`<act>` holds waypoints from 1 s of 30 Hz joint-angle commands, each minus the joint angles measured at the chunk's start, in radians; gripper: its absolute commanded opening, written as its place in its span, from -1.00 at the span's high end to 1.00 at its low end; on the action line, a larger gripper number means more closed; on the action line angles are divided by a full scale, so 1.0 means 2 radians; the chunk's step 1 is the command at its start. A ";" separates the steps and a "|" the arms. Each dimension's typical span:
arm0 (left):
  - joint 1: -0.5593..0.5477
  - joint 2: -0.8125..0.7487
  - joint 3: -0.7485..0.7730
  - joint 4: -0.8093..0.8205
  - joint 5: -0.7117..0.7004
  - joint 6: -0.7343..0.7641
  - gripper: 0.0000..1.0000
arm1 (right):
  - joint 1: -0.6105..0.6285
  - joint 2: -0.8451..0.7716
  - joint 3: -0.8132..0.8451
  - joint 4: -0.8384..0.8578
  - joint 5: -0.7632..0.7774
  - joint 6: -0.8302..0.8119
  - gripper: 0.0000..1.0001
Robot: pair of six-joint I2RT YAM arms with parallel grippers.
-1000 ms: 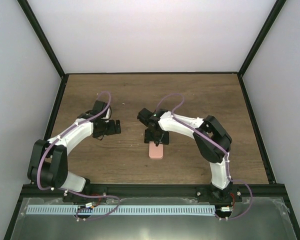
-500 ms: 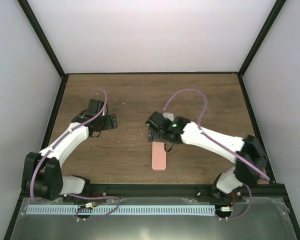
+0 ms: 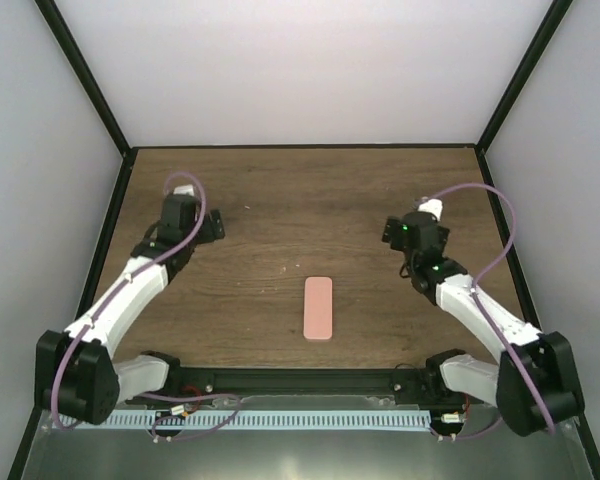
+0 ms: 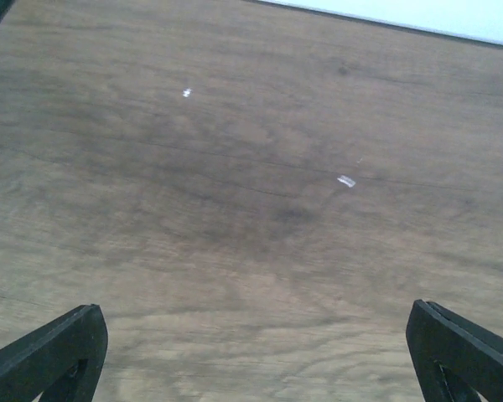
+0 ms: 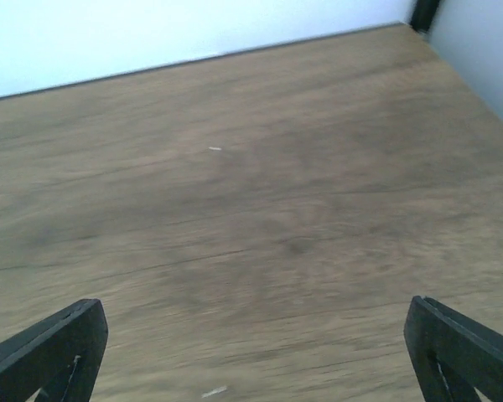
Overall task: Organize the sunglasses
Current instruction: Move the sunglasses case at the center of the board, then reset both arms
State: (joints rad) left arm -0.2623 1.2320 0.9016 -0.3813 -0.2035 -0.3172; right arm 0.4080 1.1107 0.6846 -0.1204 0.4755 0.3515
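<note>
No sunglasses show in any view, so their look cannot be told. The only thing on the table [image 3: 280, 190] is a salmon-pink case [image 3: 319, 308], oblong with rounded ends, lying flat and shut near the middle, its long side running front to back. If the sunglasses are anywhere here they are probably inside it, but a closed lid gives no proof. The left gripper [image 4: 253, 318] has its jaws wide apart with nothing between them, only bare wood under it. The right gripper [image 5: 253, 311] is the same, spread and empty over bare wood. In the top view both arms stand out to the sides, well apart from the case, the left near the left edge and the right near the right edge. As for handling, I judge a pair of sunglasses to be light and frail, with lenses that scratch and arms that bend at the hinges, so it is best taken at the bridge or the frame front, never by the lenses. The case looks like a stiff, smooth shell, light and apt to slide on the wood. A grip across its short width near the middle should hold it squarely.
</note>
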 commanded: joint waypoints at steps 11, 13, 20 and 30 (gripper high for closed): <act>0.019 -0.082 -0.253 0.371 -0.097 0.076 -1.00 | -0.145 0.208 -0.100 0.426 -0.040 -0.085 -1.00; 0.033 -0.062 -0.252 0.404 -0.078 0.089 -1.00 | -0.158 0.211 -0.107 0.456 -0.049 -0.095 -1.00; 0.109 0.047 -0.212 0.493 -0.026 0.106 -1.00 | -0.192 0.210 -0.121 0.484 -0.071 -0.068 -1.00; 0.138 0.147 -0.229 0.607 -0.008 0.130 -1.00 | -0.190 0.175 -0.170 0.531 -0.061 -0.065 -1.00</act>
State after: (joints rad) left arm 0.0074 1.4929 0.4553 0.7071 -0.2371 -0.0704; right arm 0.0280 1.4906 0.3611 0.8577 0.3286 0.2176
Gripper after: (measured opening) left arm 0.999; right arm 0.997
